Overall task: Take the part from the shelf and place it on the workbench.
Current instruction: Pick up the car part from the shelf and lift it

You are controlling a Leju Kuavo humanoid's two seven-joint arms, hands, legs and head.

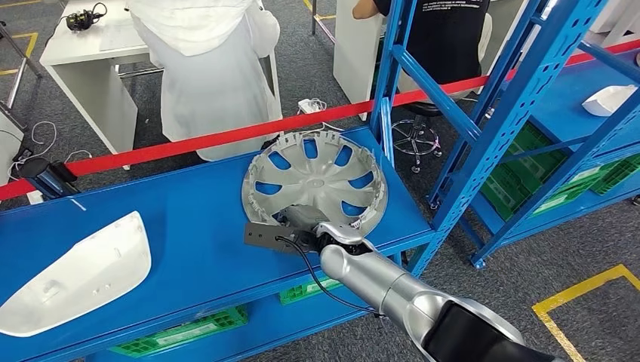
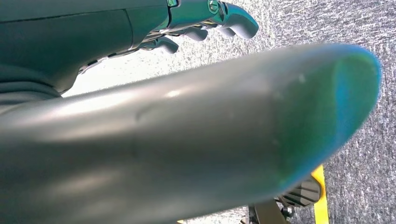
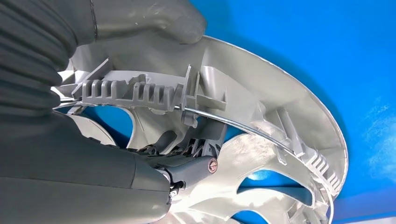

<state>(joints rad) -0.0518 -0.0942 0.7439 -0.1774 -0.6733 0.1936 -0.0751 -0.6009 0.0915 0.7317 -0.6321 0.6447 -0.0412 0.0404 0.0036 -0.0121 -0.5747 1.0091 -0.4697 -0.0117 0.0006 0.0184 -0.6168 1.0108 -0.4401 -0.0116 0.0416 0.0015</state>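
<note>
1. At the near rim of the grey wheel cover point(image 1: 313, 179), the right hand point(image 1: 321, 235) grips the part: in the right wrist view the thumb point(image 3: 154, 21) lies over the rim's outer edge and the dark fingers point(image 3: 187, 149) reach in behind the ribbed inner ring, so the rim is clamped between them.
2. The wheel cover lies inner side up on the blue bench point(image 1: 189, 219), near its right end, with blue showing through its openings.
3. The silver right arm point(image 1: 392, 290) comes in from the lower right to that rim.
4. In the left wrist view, the left hand point(image 2: 205, 23) hangs above grey carpet with its fingers curled in and nothing in them.
5. A white moulded panel point(image 1: 79, 275) lies on the bench's left part, well apart from the wheel cover.
6. A blue shelf rack point(image 1: 513, 105) stands just to the right of the bench.
7. A red tape point(image 1: 189, 143) runs behind the bench; beyond it stand white desks and a person in white.
</note>
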